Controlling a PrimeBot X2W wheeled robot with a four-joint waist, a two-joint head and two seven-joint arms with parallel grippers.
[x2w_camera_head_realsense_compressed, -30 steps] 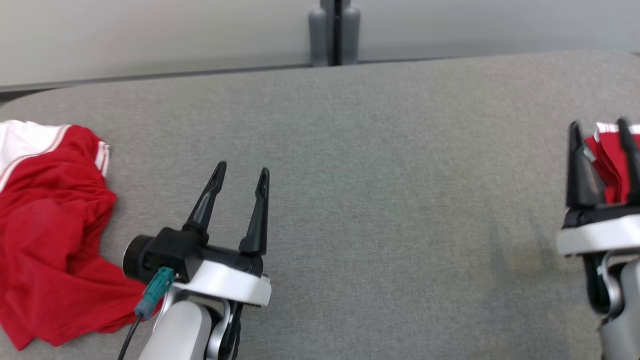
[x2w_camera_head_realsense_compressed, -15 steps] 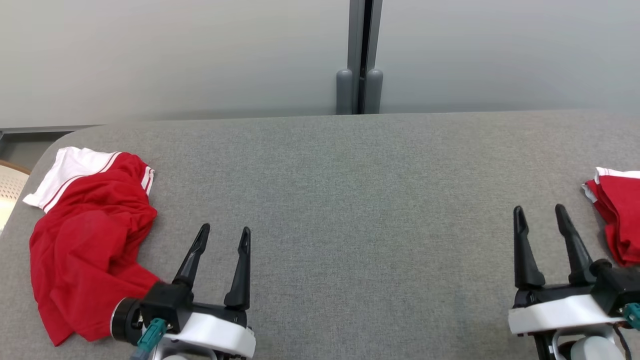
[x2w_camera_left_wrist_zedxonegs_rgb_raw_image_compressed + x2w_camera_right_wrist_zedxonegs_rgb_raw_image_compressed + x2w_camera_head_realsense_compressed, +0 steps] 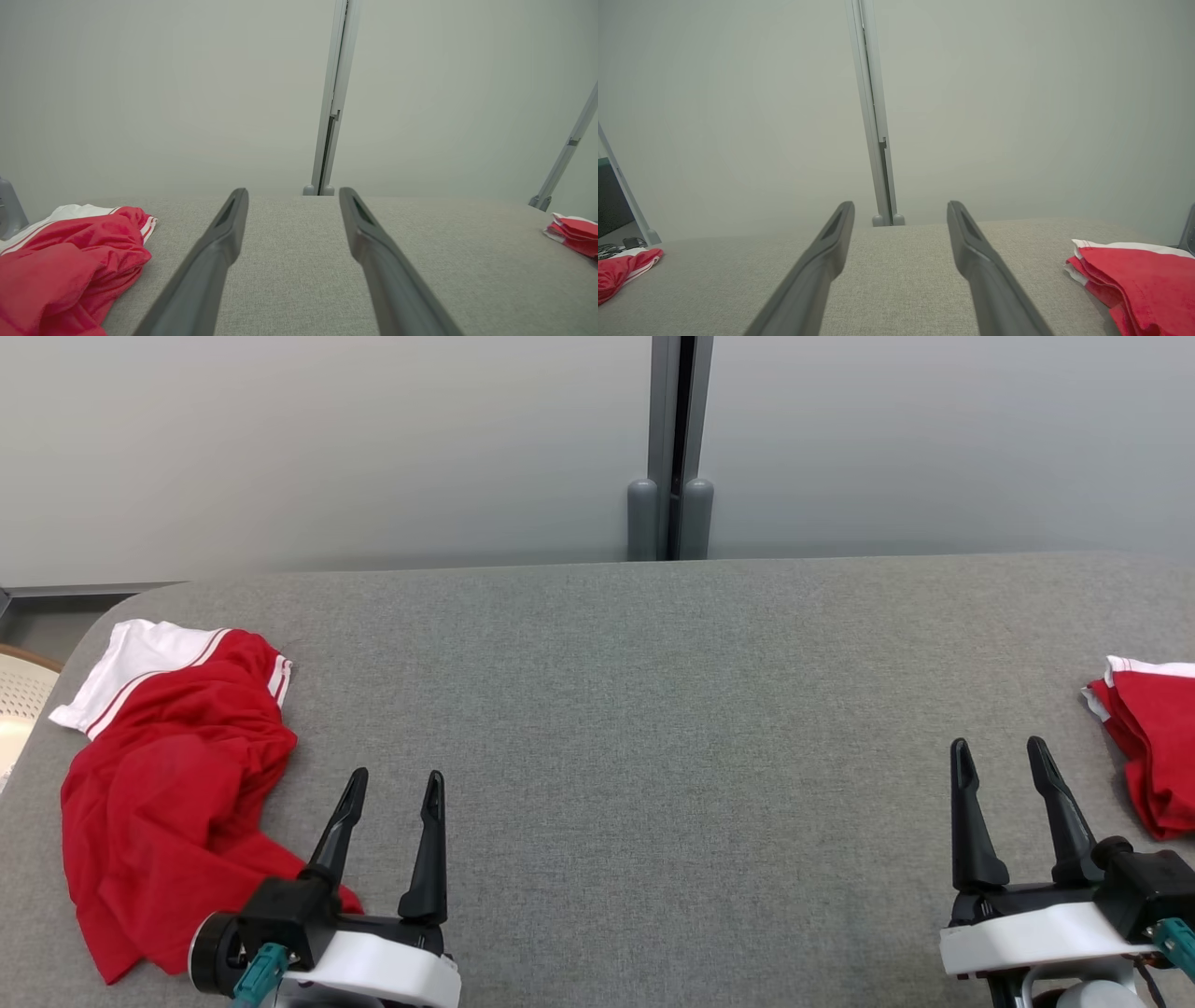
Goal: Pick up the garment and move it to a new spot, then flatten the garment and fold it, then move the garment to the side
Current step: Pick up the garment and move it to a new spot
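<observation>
Seemingly, one round of the job is finished and another is not yet begun. At the right edge of the table lies a folded garment, red with a white band, its layers stacked neatly and set well off to the side. That looks like the end state the task asks for: picked up, flattened, folded and put aside. At the far left lies a crumpled garment, also red with white striped trim, bunched in loose heaps near the table's rounded corner, with nothing about it flattened or folded. For that one every step is left, to judge from how it lies: the pick-up, the shift to a new spot, the smoothing, the folds and the move aside. The wide grey middle of the table between the two would be the likely place for that work. The left gripper sits low by the near edge, just beside the crumpled garment's lower part, its jaws spread apart and holding nothing. The right gripper sits likewise by the near edge, near the folded garment but apart from it, jaws parted and empty as well. By count: two garments, one folded and one crumpled; two grippers, both wide; one table; at least two grey posts against the wall behind.
</observation>
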